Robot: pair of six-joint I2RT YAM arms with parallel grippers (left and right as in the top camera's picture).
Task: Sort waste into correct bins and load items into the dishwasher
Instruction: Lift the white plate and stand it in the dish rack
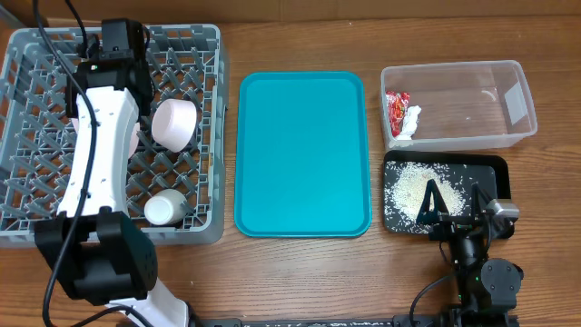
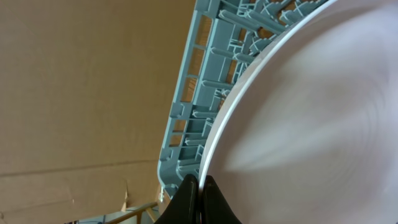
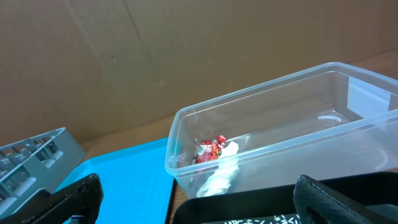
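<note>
The left gripper (image 2: pixel 198 184) is pinched shut on the rim of the plate (image 2: pixel 311 112), which stands inside the rack (image 1: pixel 195 118) beside a cup (image 1: pixel 175 123). The right gripper (image 3: pixel 200 208) is spread wide over the black tray (image 1: pixel 495 173), just before the clear bin (image 3: pixel 280 118).

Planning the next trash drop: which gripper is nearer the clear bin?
Right. The right gripper is over the black tray beside the bin; the left gripper is far off at the rack.
</note>
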